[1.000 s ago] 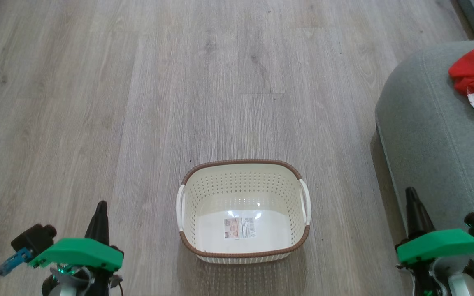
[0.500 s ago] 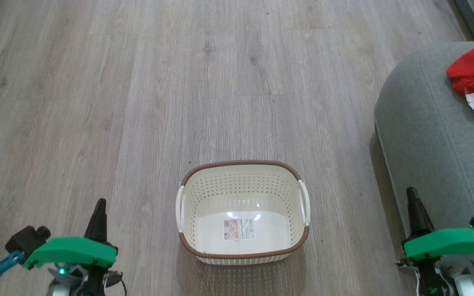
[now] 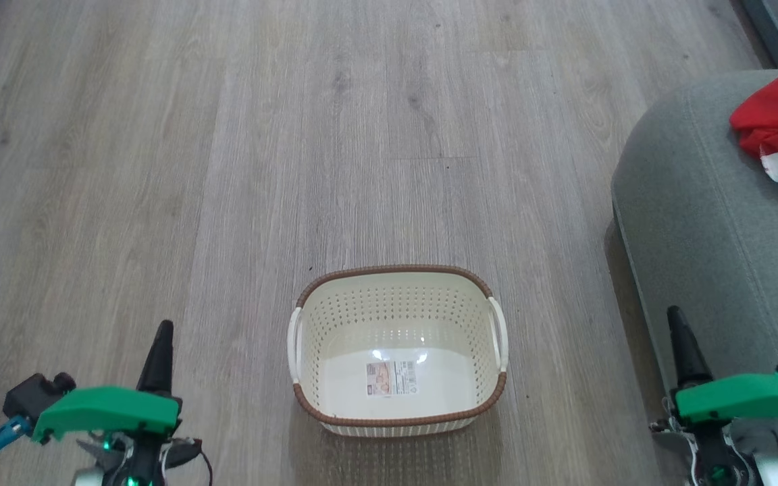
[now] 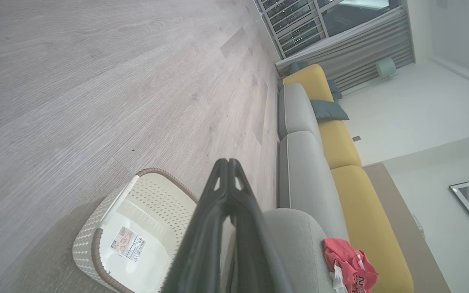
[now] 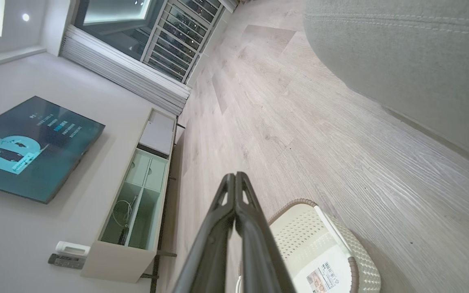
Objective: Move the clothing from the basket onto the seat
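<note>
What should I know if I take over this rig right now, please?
The left gripper is shut and empty, left of the basket.
The right gripper is shut and empty, beside the seat.
The basket stands on the floor, holding only its paper label.
The clothing lies in a red and white heap on the seat.
Done: the transfer, as far as visible. Left: seemingly nothing.

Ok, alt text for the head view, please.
An empty basket stands on the wood floor, with red clothing lying on the grey seat at right. The left gripper and right gripper sit shut at the lower corners.
</note>
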{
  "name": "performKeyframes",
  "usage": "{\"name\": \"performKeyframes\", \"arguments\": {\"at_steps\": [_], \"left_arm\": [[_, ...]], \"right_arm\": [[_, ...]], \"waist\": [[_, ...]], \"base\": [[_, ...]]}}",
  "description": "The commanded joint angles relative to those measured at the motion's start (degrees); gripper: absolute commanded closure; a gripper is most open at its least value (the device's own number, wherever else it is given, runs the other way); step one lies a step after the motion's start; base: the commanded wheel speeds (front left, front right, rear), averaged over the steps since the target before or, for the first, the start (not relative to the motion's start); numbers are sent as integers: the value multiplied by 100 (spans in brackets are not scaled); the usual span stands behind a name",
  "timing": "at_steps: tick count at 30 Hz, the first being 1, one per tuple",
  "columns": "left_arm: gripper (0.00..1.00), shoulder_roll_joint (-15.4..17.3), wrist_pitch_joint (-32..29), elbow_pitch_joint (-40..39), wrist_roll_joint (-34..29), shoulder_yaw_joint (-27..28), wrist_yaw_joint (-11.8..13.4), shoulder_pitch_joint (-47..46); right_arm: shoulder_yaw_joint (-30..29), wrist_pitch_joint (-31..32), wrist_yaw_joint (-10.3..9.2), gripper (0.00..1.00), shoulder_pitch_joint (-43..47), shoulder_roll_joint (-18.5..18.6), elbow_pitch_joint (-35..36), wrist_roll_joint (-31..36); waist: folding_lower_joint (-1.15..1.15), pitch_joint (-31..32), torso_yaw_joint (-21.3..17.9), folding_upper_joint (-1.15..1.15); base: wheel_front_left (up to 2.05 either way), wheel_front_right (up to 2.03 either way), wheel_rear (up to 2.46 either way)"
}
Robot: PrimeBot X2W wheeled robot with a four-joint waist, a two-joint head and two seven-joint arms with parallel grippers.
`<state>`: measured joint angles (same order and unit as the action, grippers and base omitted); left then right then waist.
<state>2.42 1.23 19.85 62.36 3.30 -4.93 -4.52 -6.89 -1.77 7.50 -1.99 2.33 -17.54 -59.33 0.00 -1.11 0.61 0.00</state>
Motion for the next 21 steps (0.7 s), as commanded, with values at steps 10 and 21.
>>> {"name": "performKeyframes", "arguments": {"at_steps": [10,21], "left_arm": [[100,43,-194,-292,763,184,-99,-185],[100,44,-375,-382,1457,228,-148,-179]], "right_arm": [[57,228,0,100,-341,48,253,-843],[50,416,-1,100,-365,50,284,-1607]], "waist": [[0,22,-14,0],[0,44,-29,0]], "base": [[0,0,0],[0,0,0]]}}
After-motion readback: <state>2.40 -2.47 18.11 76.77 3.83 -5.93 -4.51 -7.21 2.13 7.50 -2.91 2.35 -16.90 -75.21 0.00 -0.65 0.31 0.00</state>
